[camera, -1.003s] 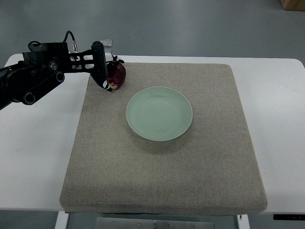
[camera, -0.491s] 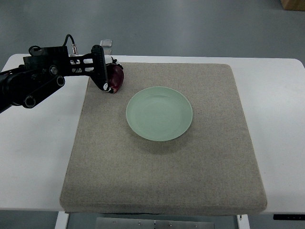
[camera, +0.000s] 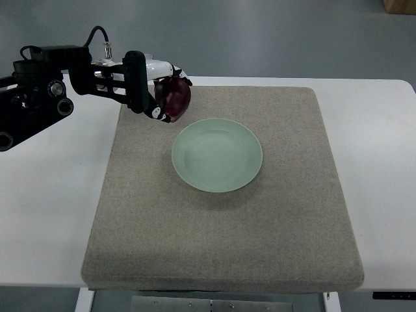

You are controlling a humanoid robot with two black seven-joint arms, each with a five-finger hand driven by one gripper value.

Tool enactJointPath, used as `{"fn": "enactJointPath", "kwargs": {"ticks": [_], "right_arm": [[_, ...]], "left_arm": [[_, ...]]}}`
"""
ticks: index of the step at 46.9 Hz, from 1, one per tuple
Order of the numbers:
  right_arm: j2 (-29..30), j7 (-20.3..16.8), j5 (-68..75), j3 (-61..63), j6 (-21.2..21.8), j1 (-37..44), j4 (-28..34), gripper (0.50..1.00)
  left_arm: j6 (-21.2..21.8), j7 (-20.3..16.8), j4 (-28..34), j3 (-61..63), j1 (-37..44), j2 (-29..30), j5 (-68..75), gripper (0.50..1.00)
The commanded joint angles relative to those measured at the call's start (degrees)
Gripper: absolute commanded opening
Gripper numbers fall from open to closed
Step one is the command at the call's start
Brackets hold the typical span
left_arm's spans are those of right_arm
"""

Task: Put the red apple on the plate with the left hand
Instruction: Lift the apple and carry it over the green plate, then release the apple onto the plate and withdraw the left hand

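My left hand [camera: 162, 97] comes in from the left edge on a black arm and is shut on the dark red apple [camera: 175, 99]. The apple hangs above the mat, just up and left of the plate's rim, with fingers wrapped over its top and left side. A pale green plate [camera: 217, 155] lies empty on the middle of the grey mat [camera: 221, 214]. The right arm does not show.
The mat covers most of a white table [camera: 52, 208], with bare white surface to the left and right. A small clear object [camera: 147, 60] sits at the table's far edge behind the hand.
The left hand has lifted the apple off the mat and carried it up and to the right, closer to the plate. The plate has not moved.
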Motion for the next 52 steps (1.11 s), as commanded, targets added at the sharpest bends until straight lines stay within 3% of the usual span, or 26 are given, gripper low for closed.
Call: {"fn": "enactJointPath", "kwargs": {"ticks": [1, 19, 21, 23, 29, 44, 52], "right_arm": [[0.0, 0.0, 0.0, 0.0, 0.0, 0.0, 0.0, 0.964], [0.0, 0.0, 0.0, 0.0, 0.0, 0.0, 0.0, 0.964], [0.0, 0.0, 0.0, 0.0, 0.0, 0.0, 0.0, 0.964], [0.0, 0.0, 0.0, 0.0, 0.0, 0.0, 0.0, 0.964], [0.0, 0.0, 0.0, 0.0, 0.0, 0.0, 0.0, 0.964], [0.0, 0.0, 0.0, 0.0, 0.0, 0.0, -0.1, 0.964], [0.0, 0.0, 0.0, 0.0, 0.0, 0.0, 0.0, 0.964]], "left_arm": [[-0.1, 0.0, -1.5, 0.4, 0.2, -0.6, 0.4, 0.5], [0.2, 0.1, -1.0, 2.9, 1.9, -6.9, 5.3, 0.506], [0.4, 0.1, -0.7, 2.9, 2.1, -7.5, 5.3, 0.54], [0.5, 0.1, 0.0, 2.9, 2.3, -8.3, 5.3, 0.612], [0.5, 0.1, 0.9, 2.9, 3.6, -9.7, 5.4, 0.638], [0.5, 0.2, 1.0, 3.0, 3.7, -10.3, 5.3, 0.968], [0.0, 0.2, 1.0, 2.9, 3.7, -10.2, 4.2, 0.996]]}}
